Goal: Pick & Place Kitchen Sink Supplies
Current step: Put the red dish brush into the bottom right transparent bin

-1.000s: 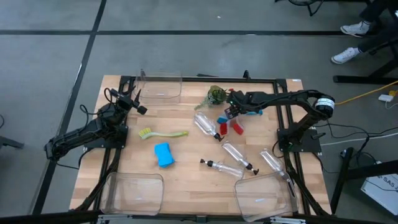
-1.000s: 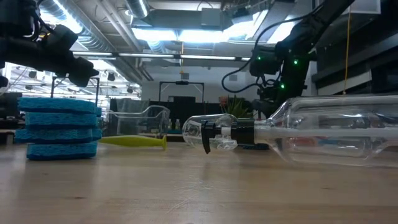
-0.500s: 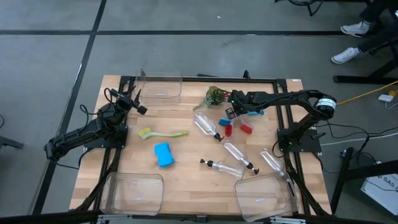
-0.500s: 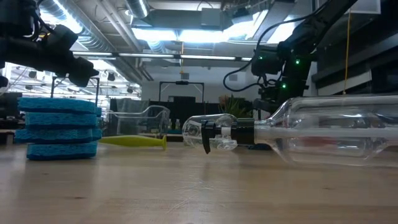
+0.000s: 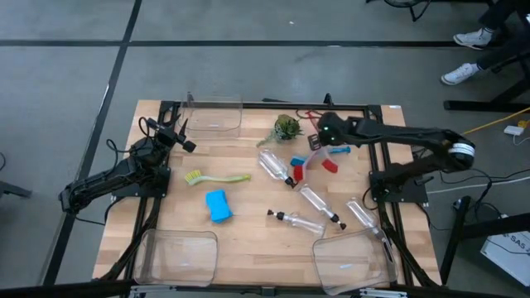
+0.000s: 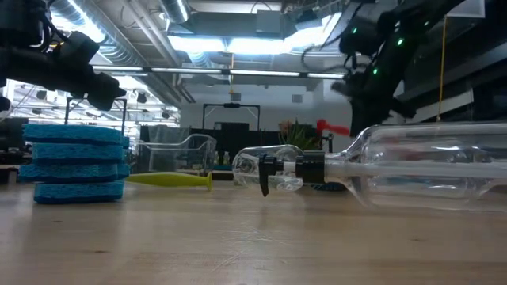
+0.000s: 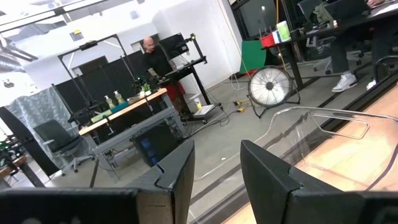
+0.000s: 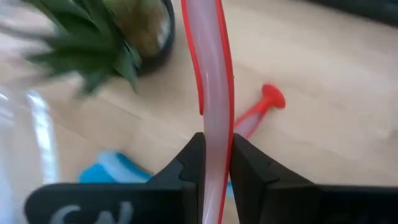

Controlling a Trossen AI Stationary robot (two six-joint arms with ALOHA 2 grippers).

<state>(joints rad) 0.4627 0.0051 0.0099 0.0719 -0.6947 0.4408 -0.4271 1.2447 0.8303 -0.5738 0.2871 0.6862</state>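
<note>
My right gripper hangs over the far right of the table, shut on a red brush with a pale handle. A second red piece and a blue brush lie on the wood below it. Several clear pump bottles lie on their sides. The blue sponge and the yellow-green brush lie flat at centre left. My left gripper waits open at the left edge, pointing level, with nothing between its fingers. My right gripper pinches the red brush's handle between its two fingers, which lie across it. The fingers slant down from the table's right side. The handle runs on past the fingertips, and a red end shows raised above the bottles in the low view.
A small potted plant stands just left of my right gripper. Clear bins sit at the far edge, the near left and the near right. Bare wood lies between the sponge and the bottles.
My right gripper has taken hold of the red brush and risen, drawing back a little toward the table's far right. The brush has come up off the wood with it and turned about. The blue brush beside it stays where it was.
</note>
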